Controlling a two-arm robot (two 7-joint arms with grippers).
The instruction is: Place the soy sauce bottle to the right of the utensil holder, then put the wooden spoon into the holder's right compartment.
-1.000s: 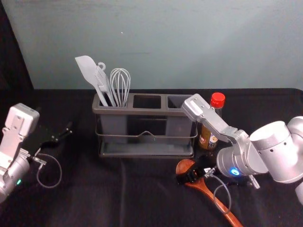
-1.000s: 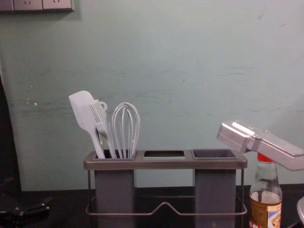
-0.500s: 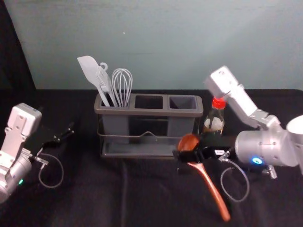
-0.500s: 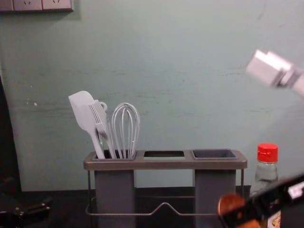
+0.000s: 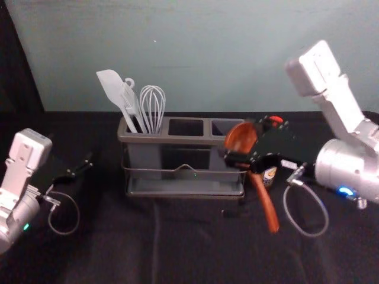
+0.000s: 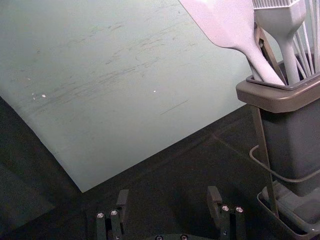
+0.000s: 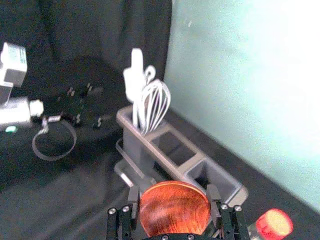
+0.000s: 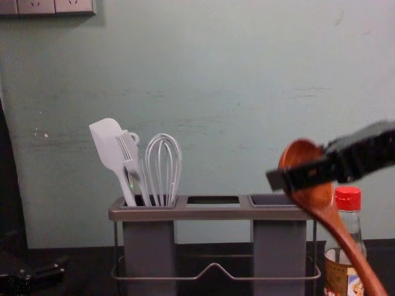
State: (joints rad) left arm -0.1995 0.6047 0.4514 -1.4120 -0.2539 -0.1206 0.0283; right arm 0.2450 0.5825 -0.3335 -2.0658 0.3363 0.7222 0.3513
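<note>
The right gripper [image 7: 174, 196] has its fingers closed around the bowl of the wooden spoon [image 8: 318, 196], which is raised in front of the holder's right end, handle slanting down and outward. Gripping the bowl leaves the long handle free, presumably so that it can enter the right compartment [image 5: 222, 126] first. The handle probably needs to be lifted over the rim, swung inward and brought nearer upright, or it may catch the rim or knock the bottle.

The soy sauce bottle [image 8: 344, 277] stands upright just right of the utensil holder [image 8: 213, 213], near the bench's far edge, so its placing looks done. It is clear and smooth, with a red cap and printed label. The spoon is glossy, reddish and grained; the holder pairs grey tubs with a thin wire rail. A pale flat spatula [image 8: 107, 143], a brush [image 8: 129, 152] and a looped whisk [image 8: 163, 166] occupy its left compartment. The left gripper [image 6: 168, 197] idles over the left side of the cloth-covered bench [image 5: 106, 248], its fingers parted and holding nothing.
</note>
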